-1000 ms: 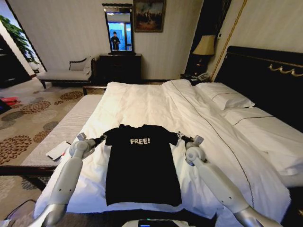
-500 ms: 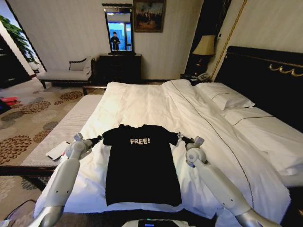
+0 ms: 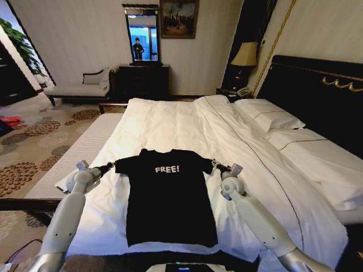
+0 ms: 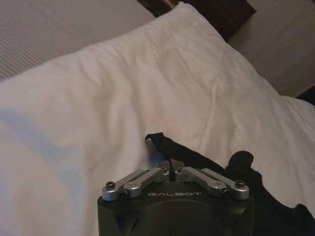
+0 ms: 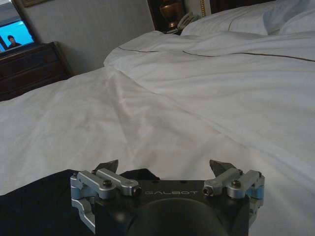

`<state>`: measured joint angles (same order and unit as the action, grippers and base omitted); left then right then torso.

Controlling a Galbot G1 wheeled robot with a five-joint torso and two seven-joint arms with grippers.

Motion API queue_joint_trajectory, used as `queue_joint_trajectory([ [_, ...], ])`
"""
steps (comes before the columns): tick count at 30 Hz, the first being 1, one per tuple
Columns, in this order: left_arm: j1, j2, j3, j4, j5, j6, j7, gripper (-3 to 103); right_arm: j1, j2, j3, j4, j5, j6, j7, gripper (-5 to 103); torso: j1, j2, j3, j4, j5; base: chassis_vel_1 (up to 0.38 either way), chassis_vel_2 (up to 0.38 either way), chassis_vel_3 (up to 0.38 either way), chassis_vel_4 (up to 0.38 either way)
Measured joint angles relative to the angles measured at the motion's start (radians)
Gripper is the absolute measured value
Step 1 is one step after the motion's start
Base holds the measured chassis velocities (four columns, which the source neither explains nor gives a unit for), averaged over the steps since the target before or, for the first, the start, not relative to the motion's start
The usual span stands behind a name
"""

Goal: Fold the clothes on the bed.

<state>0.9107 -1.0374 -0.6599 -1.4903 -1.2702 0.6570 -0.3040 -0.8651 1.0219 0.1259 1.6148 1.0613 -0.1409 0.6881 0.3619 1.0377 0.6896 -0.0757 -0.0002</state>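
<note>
- In the head view I see the black T-shirt (image 3: 169,195) lying flat at the lower centre of the frame, on the near part of the white bed (image 3: 187,122), collar pointing away from me and hem toward the bottom edge.
- My left gripper (image 3: 109,166) sits at the lower left of the frame, right at the tip of the shirt's left sleeve; that sleeve is stretched out sideways toward it.
- In the left wrist view the left gripper (image 4: 170,163) has its fingers (image 4: 165,165) pressed together on a fold of the black cloth, so it is pinching the sleeve.
- My right gripper (image 3: 214,165) is at the lower right of centre, touching or just beside the shirt's right sleeve edge.
- In the right wrist view the right gripper (image 5: 167,167) has its fingers (image 5: 109,166) spread wide apart, with the dark cloth (image 5: 44,204) below and to the left of them and white bedding between the tips.
- The shirt is black with short sleeves and white "FREE!" lettering (image 3: 167,169) across the chest; the body lies smooth, with slight waviness along the hem.
- The left sleeve looks longer and flatter than the right one, which lies short against the body.
</note>
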Motion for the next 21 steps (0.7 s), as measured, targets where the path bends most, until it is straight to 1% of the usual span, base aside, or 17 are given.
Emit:
queue_joint_trajectory([
  [4, 0.034, 0.007, -0.021, -0.021, 0.002, -0.001, 0.000, 0, 0.002, -0.001, 0.001, 0.000, 0.001, 0.000, 0.000, 100, 0.000, 0.000, 0.000, 0.0005, 0.0002, 0.000, 0.000, 0.000, 0.000],
  [12, 0.057, -0.002, -0.042, -0.033, 0.023, -0.008, -0.005, 0, 0.007, 0.008, -0.002, -0.001, -0.001, 0.000, 0.007, 100, 0.000, 0.000, 0.000, 0.0000, 0.0002, 0.000, 0.000, 0.000, 0.000],
  [19, 0.091, 0.006, -0.080, -0.061, 0.051, -0.016, -0.011, 0, -0.004, -0.006, 0.004, 0.013, -0.001, -0.002, 0.009, 100, 0.000, 0.000, 0.000, 0.0002, 0.0000, 0.000, 0.000, 0.000, 0.000],
  [21, 0.119, 0.022, -0.114, -0.103, 0.075, -0.020, -0.010, 11, -0.004, -0.010, 0.010, 0.001, 0.004, -0.003, 0.009, 100, 0.000, 0.000, 0.000, 0.0005, 0.0002, 0.000, 0.000, 0.000, 0.000],
])
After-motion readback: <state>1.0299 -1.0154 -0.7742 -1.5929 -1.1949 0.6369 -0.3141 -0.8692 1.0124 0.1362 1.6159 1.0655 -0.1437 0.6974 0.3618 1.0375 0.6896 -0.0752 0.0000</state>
